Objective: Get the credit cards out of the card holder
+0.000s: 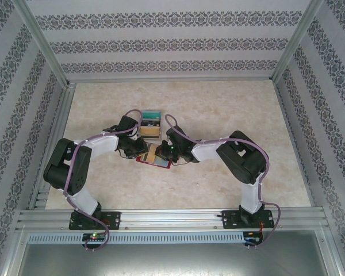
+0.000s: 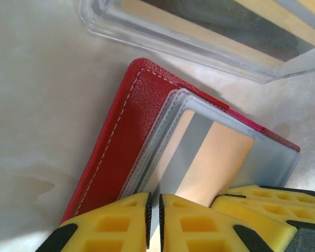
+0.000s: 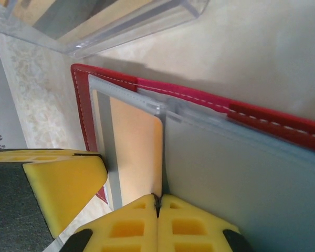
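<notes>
The red card holder (image 1: 161, 164) lies open on the table between my two grippers. In the left wrist view its red cover (image 2: 121, 131) shows beside grey-blue plastic sleeves. A beige credit card (image 2: 215, 157) with a grey stripe sits in those sleeves. My left gripper (image 2: 155, 197) is slightly open at the sleeves of the holder, with a small gap between the pads. My right gripper (image 3: 158, 198) is shut, pinching the near edge of the credit card (image 3: 136, 152) where it meets the bulging sleeve. From above, the left gripper (image 1: 141, 148) and right gripper (image 1: 164, 151) nearly touch.
A clear plastic box (image 1: 151, 122) with cards in it stands just beyond the holder, close to both grippers (image 2: 199, 37) (image 3: 110, 26). A finger of the left gripper (image 3: 63, 184) sits close to the right one. Patterned walls ring the marble-look table (image 1: 236, 109).
</notes>
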You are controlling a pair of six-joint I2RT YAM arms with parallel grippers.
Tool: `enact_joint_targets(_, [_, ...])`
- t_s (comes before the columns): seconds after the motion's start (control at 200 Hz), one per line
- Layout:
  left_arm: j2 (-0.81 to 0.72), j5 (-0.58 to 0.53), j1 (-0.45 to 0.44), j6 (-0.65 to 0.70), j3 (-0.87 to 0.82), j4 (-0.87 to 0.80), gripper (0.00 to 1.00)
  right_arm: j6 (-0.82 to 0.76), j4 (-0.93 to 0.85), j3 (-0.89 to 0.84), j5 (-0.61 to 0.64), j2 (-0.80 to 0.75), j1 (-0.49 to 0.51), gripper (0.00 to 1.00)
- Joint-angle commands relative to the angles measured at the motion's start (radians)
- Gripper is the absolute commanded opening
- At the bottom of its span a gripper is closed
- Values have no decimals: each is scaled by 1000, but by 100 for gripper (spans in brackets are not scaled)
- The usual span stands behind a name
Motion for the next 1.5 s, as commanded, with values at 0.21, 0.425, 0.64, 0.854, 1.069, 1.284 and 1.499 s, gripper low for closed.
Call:
enact_joint_targets(0.21, [-6,-53,21,-8,0,-62,12,-5,11,-72,9,-52,-28,0])
enact_joint_targets(0.425, [5,-38,25,-12,-2,-54,12,-8,19,-91,-1,-62,-37,0])
enact_joint_targets(0.64, [-3,-13,25,-3,0,-47,12,-8,22,-73,-15,-49,-36,0])
enact_joint_targets(0.854, [-9,-28,24,-1,-3,-54,12,-7,9,-108,-10,-74,-49,0])
enact_joint_targets(1.069, [-4,-28,24,-3,-8,-51,12,-17,-2,-143,-19,-93,-75,0])
enact_joint_targets(1.284, [-9,-19,25,-2,-5,-52,12,-24,-17,-152,-39,-100,-92,0])
enact_joint_targets(1.499, [-41,65,3,14,32,-8,15,-28,-16,-131,-51,-83,-83,0])
